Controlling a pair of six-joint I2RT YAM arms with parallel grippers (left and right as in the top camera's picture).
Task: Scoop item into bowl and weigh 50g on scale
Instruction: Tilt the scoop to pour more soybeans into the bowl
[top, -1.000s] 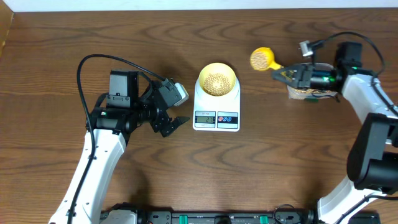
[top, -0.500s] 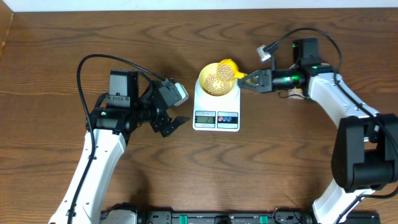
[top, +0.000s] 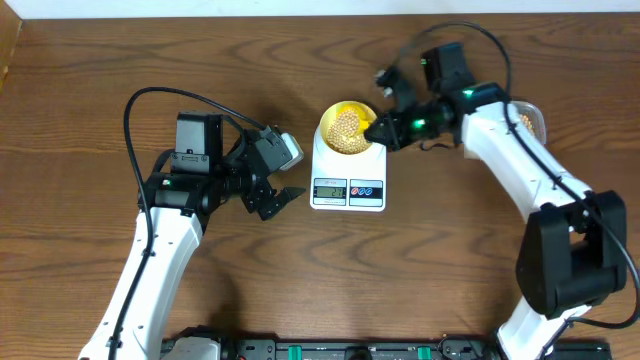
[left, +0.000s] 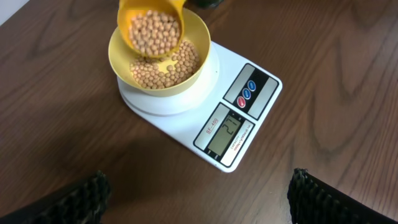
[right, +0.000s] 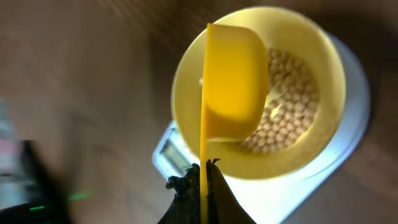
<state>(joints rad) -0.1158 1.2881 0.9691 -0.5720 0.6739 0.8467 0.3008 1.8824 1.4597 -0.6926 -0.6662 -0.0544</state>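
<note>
The pale yellow bowl (top: 347, 128) stands on the white scale (top: 348, 172) and holds tan beans (top: 346, 124). My right gripper (top: 385, 130) is shut on the handle of a yellow scoop (top: 366, 118), which is tilted on its side over the bowl's right part. In the left wrist view the scoop (left: 152, 25) is full of beans above the bowl (left: 202, 59) and the scale (left: 249, 118). In the right wrist view the scoop (right: 233, 81) hangs over the bowl (right: 323, 62); the right gripper (right: 202, 180) pinches its thin handle. My left gripper (top: 280, 198) is open and empty, left of the scale.
A clear container with beans (top: 527, 120) stands at the far right, mostly hidden behind my right arm. The scale's display (left: 227, 129) shows digits I cannot read surely. Bare wooden table (top: 430, 260) lies in front.
My right gripper has carried the bean-filled scoop leftward from near the container to above the bowl and turned it on its side. The left arm has not moved.
</note>
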